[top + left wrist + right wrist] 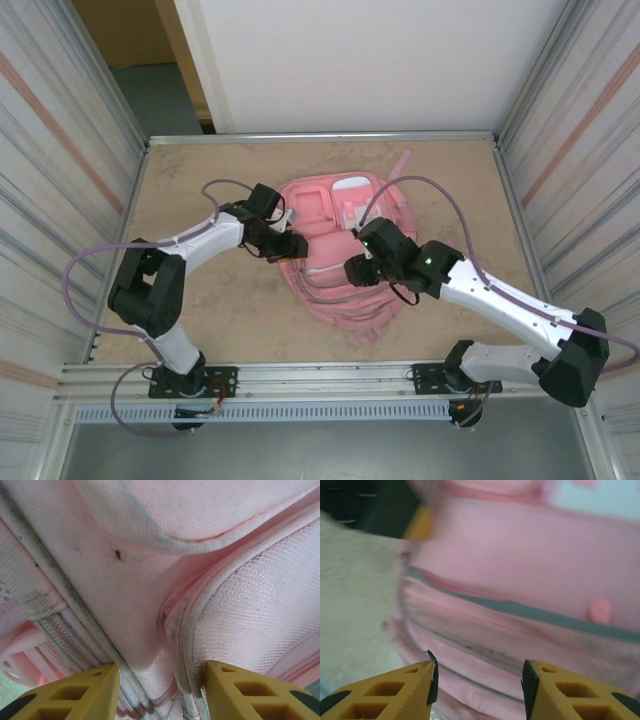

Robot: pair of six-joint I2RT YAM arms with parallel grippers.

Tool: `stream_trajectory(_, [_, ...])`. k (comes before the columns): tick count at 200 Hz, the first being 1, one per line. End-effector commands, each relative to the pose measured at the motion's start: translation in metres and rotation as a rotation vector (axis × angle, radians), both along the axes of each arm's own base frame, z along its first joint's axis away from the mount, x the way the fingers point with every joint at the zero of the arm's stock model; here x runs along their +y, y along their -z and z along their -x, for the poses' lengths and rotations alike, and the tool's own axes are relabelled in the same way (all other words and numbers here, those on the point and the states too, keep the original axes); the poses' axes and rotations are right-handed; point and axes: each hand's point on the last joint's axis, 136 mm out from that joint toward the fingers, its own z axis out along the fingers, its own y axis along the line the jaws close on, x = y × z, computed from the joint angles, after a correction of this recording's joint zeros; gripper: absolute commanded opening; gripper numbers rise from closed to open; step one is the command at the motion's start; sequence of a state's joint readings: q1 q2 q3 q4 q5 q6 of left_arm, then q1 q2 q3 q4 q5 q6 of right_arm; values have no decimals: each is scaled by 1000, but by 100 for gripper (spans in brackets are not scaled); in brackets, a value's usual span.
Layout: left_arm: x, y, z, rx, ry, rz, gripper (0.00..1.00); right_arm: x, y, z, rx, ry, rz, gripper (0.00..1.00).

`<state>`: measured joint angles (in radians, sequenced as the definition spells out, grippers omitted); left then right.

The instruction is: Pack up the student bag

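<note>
Student bag: a large pink student bag [325, 285] lies flat on the table [200, 180], directly ahead of both grippers, which face each other across it.
Left gripper: the left gripper [287, 247] is at the bag's left edge and pointed inward at it.
Left gripper state: its yellow fingers [75, 695] stand apart. Pink cloth spans the gap just beyond the tips, and nothing looks pinched.
Ahead of the left gripper: a zip [67, 640] runs diagonally toward the left finger. A pale mesh panel [250, 615] with a thick piped edge sits just above the right finger. I cannot tell whether the tips touch the cloth.
Right gripper: the right gripper [357, 270] is over the bag's right side, pointed across it toward the left gripper.
Right gripper state: its fingers [570, 692] are spread, and nothing is between them.
Ahead of the right gripper: the wrist picture is blurred. The bag's pink side crosses just beyond the tips, with a grey band [530, 611] running along it. Bare table lies off to the left of the left finger.
Far side, right wrist view: a dark shape with a yellow tip in the upper left is probably the left gripper.
</note>
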<state>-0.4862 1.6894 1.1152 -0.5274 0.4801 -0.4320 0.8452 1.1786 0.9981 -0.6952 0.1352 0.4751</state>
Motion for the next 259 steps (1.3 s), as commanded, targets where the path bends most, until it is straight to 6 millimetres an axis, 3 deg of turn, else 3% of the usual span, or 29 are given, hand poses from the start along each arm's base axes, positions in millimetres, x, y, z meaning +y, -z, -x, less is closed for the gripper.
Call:
stream_trajectory(1, [-10,-11,4,13,12,48,45,-51,36,-11,179,373,38,49])
stream_trajectory(20, [-12,-11,0,30,-8,61,43,-61,51,-15,244,452,34,49])
stream_trajectory(87, [-42,-40,-4,23,32,192,45,-58,58,-43,236,406,-60,46])
stream_trajectory(107, [-34,-42,-4,10,17,150,46,-61,59,-45,250,403,-86,45])
stream_trajectory(137, [-13,-47,3,-25,-3,24,48,-71,48,-46,242,423,-139,51])
stream_trajectory(167, [-14,-57,5,-57,-26,54,50,-85,32,-46,225,446,-199,53])
stream_trajectory(189, [-22,-47,3,-27,-24,66,50,-98,35,-47,230,476,-209,54])
stream_trajectory(217, [-45,-42,1,-18,17,116,50,-111,48,-48,281,513,-261,53])
stream_trajectory(259, [-60,-26,-5,23,26,142,47,-99,66,-51,365,437,-327,52])
